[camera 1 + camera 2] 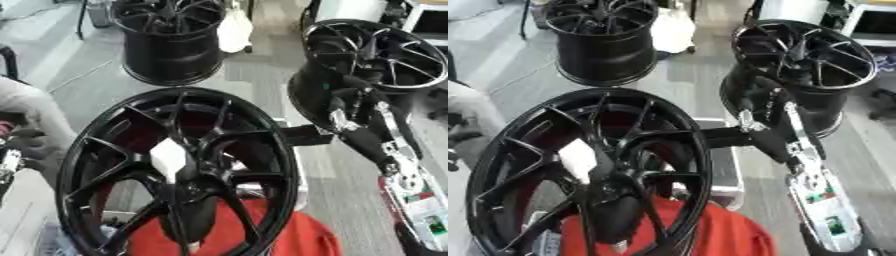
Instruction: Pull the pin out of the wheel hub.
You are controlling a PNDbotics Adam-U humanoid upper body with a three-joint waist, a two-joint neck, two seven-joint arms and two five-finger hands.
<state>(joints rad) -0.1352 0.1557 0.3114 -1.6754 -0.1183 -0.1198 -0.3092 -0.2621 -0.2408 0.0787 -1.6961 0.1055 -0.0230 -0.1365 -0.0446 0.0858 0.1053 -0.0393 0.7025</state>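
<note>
R hand [352, 96] is up by the wheel on the right [394, 55]. It is black and sits against the black side of that wheel, low on the wall that faces us. Can't tell if it is open, closed or holding sth, bc black is on black. Its arm [783, 145] comes in from the bottom right corner. It is black near the hand, w/ silver bits, then white w/ some green lower down.

This hand is well apart from the big wheel [105, 150] in front. A small black block [306, 135] shows between the arm and the big wheel's rim.

The big wheel fills the lower left. It is black w/ thin spokes, and its open face is turned up to us. Right at its middle, on the hub, sits a white piece [169, 157]. It may be the pin, but I can't tell for sure. No hand touches it. A red cloth [280, 235] shows under and behind the big wheel, through the spokes too.

At the left edge is a dark shape w/ a silver bit below it, prob. the L hand [24, 142]. Can't tell its state. It is just beside the big wheel's rim, not at the hub.

Far back, top left, stands a third black wheel [171, 42] on the grey floor [254, 75]. A white thing [234, 30] is next to it, at the top middle.
</note>
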